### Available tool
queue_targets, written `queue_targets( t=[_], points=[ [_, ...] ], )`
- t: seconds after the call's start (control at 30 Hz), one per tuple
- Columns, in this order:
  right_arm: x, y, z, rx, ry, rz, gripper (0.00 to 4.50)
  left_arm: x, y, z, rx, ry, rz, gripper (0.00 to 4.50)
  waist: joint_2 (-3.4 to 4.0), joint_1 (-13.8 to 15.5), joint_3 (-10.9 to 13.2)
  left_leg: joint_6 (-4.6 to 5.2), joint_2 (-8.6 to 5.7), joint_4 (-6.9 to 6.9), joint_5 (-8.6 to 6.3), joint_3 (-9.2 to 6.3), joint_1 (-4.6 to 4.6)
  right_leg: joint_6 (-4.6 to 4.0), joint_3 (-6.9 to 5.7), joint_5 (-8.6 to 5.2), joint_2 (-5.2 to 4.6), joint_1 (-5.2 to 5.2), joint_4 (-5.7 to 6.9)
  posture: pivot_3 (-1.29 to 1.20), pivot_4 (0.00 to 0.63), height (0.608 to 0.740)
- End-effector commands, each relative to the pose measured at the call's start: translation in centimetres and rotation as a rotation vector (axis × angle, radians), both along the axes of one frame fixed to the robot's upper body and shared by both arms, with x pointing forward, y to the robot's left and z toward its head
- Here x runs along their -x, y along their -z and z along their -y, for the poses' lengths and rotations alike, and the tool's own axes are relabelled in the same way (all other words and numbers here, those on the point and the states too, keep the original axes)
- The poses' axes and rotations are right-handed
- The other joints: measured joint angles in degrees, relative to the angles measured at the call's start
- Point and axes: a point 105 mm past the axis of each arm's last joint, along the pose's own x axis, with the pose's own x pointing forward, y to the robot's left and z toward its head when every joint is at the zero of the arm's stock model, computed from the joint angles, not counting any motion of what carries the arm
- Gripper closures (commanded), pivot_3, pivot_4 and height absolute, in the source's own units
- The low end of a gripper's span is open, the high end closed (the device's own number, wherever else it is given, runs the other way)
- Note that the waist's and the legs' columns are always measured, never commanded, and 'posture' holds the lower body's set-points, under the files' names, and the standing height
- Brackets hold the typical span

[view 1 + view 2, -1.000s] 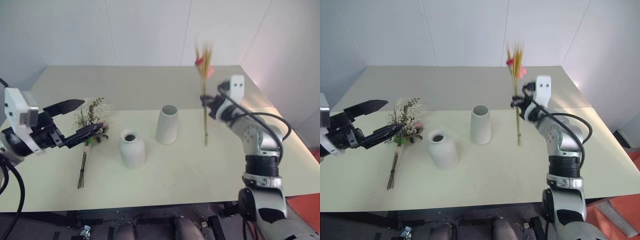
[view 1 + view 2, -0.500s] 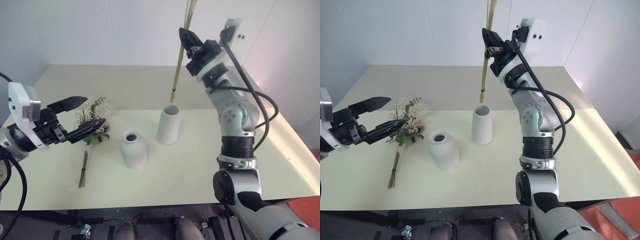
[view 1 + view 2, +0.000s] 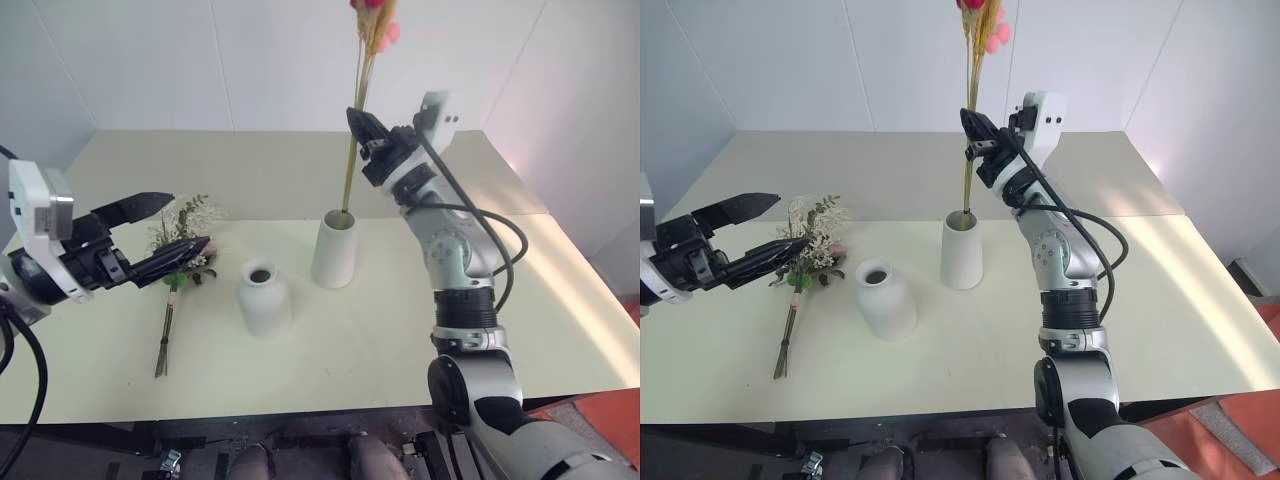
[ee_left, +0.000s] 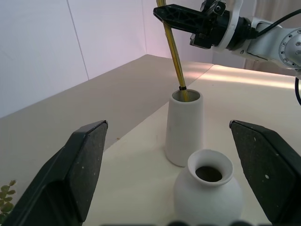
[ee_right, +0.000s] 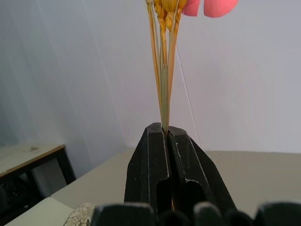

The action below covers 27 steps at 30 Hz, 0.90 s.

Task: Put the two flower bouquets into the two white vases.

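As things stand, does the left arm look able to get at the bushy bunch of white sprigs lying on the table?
Probably yes. The left gripper hovers with jaws open right by the bushy bunch of white sprigs, green leaves and pink roses, and nothing stands between them; the short rounded white vase sits off to the side.

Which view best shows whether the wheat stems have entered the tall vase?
The left wrist view: the wheat stems dip into the tall vase mouth. Both eye views show this from farther off, and the right gripper clamped on the stems. The right wrist view shows the grip.
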Motion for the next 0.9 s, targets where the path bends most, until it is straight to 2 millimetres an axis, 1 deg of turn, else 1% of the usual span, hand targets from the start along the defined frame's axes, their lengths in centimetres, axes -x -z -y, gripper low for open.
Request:
queue_targets(
  t=[0.03, 0.1, 0.13, 0.17, 0.4, 0.5, 0.63, 0.9],
  points=[
    [0.8, -1.1, 0.0, -0.009, 0.003, 0.078, 4.45, 0.7, -0.8, 0.4, -0.023, 0.017, 0.03, 0.0, 0.0, 0.01, 0.0, 0.0, 0.0, 0.0, 0.0, 0.0, 0.0, 0.0, 0.0, 0.0, 0.0, 0.0, -0.01, 0.0, 0.15, 0.74],
    [1.0, -0.4, 0.0, 0.003, 0.002, 0.081, 3.96, 0.7, -0.8, 0.3, -0.022, 0.016, 0.026, 0.0, 0.0, 0.02, 0.0, 0.0, 0.0, -0.01, 0.0, 0.0, 0.0, -0.01, 0.0, 0.0, 0.0, 0.0, 0.0, 0.0, 0.15, 0.74],
    [1.1, -0.2, 0.1, 0.011, 0.002, 0.085, 3.79, 0.7, -0.7, 0.3, -0.021, 0.015, 0.025, 0.0, 0.0, 0.02, 0.0, 0.0, 0.0, -0.01, 0.0, 0.0, 0.0, -0.01, 0.0, 0.0, 0.0, 0.01, 0.0, 0.0, 0.15, 0.74],
    [1.4, 0.1, 0.2, 0.02, 0.0, 0.091, 3.48, 0.6, -0.7, 0.3, -0.021, 0.012, 0.024, 0.0, 0.0, 0.03, 0.0, 0.0, 0.0, -0.01, 0.0, 0.0, 0.0, 0.0, 0.0, -0.01, 0.0, 0.01, -0.01, 0.0, 0.15, 0.74],
    [4.3, 2.3, 1.4, 0.133, -0.038, 0.142, 1.03, 0.5, 0.0, -0.9, -0.013, -0.062, 0.002, 0.0, 0.01, 0.17, 0.0, 0.0, 0.0, -0.01, 0.0, 0.0, -0.04, 0.02, 0.01, -0.03, 0.0, -0.02, -0.02, 0.0, 0.15, 0.74],
    [4.3, 2.5, 1.8, 0.146, -0.028, 0.134, 0.04, 0.4, 0.3, -1.1, -0.01, -0.08, -0.003, 0.0, 0.0, 0.01, 0.0, 0.0, 0.0, -0.01, 0.0, 0.0, -0.01, 0.09, 0.01, -0.07, 0.0, -0.02, 0.0, 0.0, 0.15, 0.74],
    [3.8, 2.4, 1.8, 0.141, 0.0, 0.118, 0.04, 0.4, 0.3, -0.9, -0.011, -0.075, -0.004, 0.0, 0.01, -0.07, 0.0, 0.0, 0.0, -0.07, 0.0, 0.01, 0.2, 0.08, 0.0, -0.18, 0.01, 0.04, 0.04, 0.0, 0.15, 0.74],
    [3.2, 2.9, 1.7, 0.155, -0.011, 0.064, 0.04, 0.5, 0.2, -0.9, -0.017, -0.08, 0.003, 0.0, 0.0, 0.09, 0.0, 0.0, 0.0, -0.08, 0.0, 0.01, 0.17, 0.08, 0.01, -0.16, 0.01, 0.05, 0.02, 0.0, 0.15, 0.74]
  ],
)
